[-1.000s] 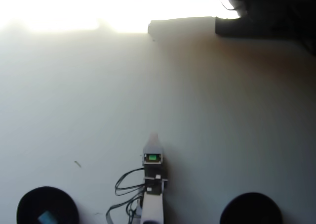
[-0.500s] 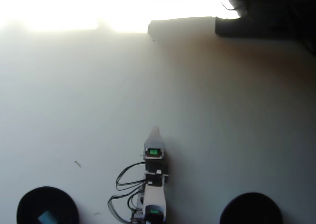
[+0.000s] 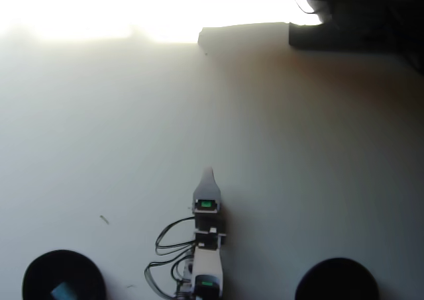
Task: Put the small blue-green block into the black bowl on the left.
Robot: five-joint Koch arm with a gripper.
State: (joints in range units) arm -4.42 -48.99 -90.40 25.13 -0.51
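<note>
Block (image 3: 63, 290) lies inside the black bowl (image 3: 40, 273) at the bottom left of the overhead view, small and blue-green with a paler top, sitting toward the lower middle of the bowl's dark floor. That bowl is cut off by the bottom edge. Across the white table (image 3: 298, 154), well apart at the bottom right, sits a second dark bowl (image 3: 336, 280), also cropped by the edge and with nothing showing in it.

Between the two bowls the white arm (image 3: 207, 273) rises from the bottom edge, roughly midway, with small green lights on it and black cables (image 3: 169, 244) looping off its left side. The gripper (image 3: 210, 174) points up the view, away from both bowls, ending in one pale tapered tip over bare table. Only that single tip shows, so I cannot tell whether the jaws are spread or pressed together; nothing is visibly held.

A tiny dark speck (image 3: 104, 219) lies on the table above the left bowl. The upper left of the table is washed out by glare, and dark shapes (image 3: 344, 22) run along the top right
</note>
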